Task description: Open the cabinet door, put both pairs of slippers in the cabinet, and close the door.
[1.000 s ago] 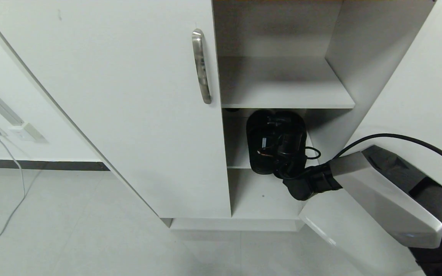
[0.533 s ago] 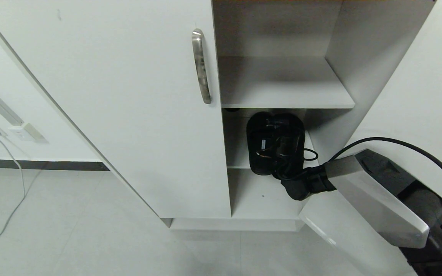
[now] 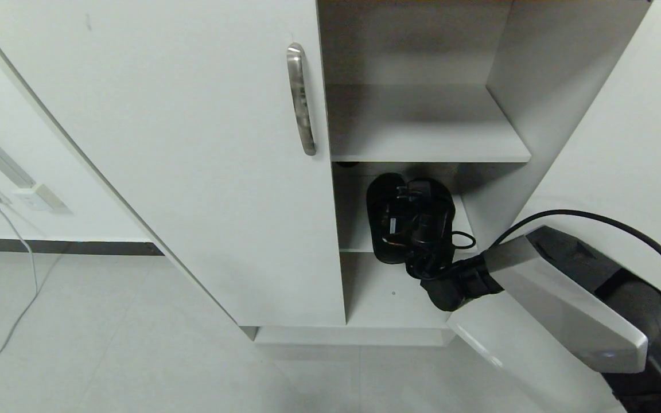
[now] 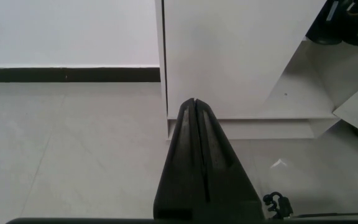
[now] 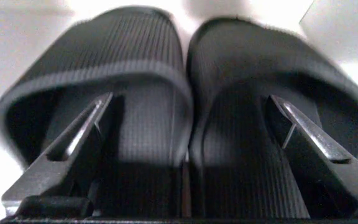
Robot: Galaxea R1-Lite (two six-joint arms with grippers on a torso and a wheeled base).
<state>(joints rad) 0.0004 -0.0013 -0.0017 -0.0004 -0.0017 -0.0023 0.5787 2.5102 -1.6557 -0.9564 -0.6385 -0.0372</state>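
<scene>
**Black slippers reach the cabinet shelf, robot's jaws spread wide**

The right gripper (image 5: pixel 189 99) stands inside the open side of the white cabinet (image 3: pixel 537 69), its two fingers (image 5: pixel 73 146) set well apart and clamped on nothing. One finger runs in under the upper of each shoe of a pair of black slippers (image 3: pixel 382 229). The pair lies straight ahead of the tool, side by side and touching, on the middle shelf (image 3: pixel 353 229).

The slippers look like ribbed, moulded foam or rubber. They are likely light, soft enough to give under a squeeze, and grippy rather than slick. The sensible hold appears to be the one the fingers are placed for: closing inward would pinch the two inner walls together so both shoes lift as one. Too hard a pinch could fold the uppers.

The left gripper (image 4: pixel 194 124), fingers pressed together and empty, hangs over the floor tiles (image 4: pixel 73 155). It is pointed at the cabinet's base and well apart from the shoes.

No brand or writing can be read on the slippers. A small pale mark among the black in the head view is too small to make out.
</scene>
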